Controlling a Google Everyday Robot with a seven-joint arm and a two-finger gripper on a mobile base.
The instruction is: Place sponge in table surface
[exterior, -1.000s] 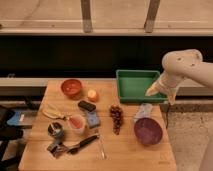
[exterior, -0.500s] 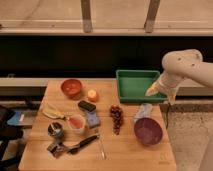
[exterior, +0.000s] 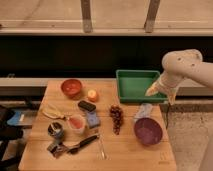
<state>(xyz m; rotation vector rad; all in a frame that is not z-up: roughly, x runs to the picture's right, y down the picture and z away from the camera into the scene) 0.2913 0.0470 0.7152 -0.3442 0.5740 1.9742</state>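
The blue sponge (exterior: 92,119) lies on the wooden table surface (exterior: 130,156), left of centre. It touches the pink cup (exterior: 77,122) on its left and sits just below a black oblong block (exterior: 86,106). My gripper (exterior: 152,91) hangs at the end of the white arm (exterior: 182,70) on the right, over the front right corner of the green bin (exterior: 135,84). It is far from the sponge, stands open and holds nothing.
On the table are a red bowl (exterior: 71,87), an orange fruit (exterior: 92,95), dark grapes (exterior: 116,118), a purple bowl (exterior: 148,131), a pale crumpled item (exterior: 144,111), a banana (exterior: 52,114), a can (exterior: 55,130) and dark utensils (exterior: 80,145).
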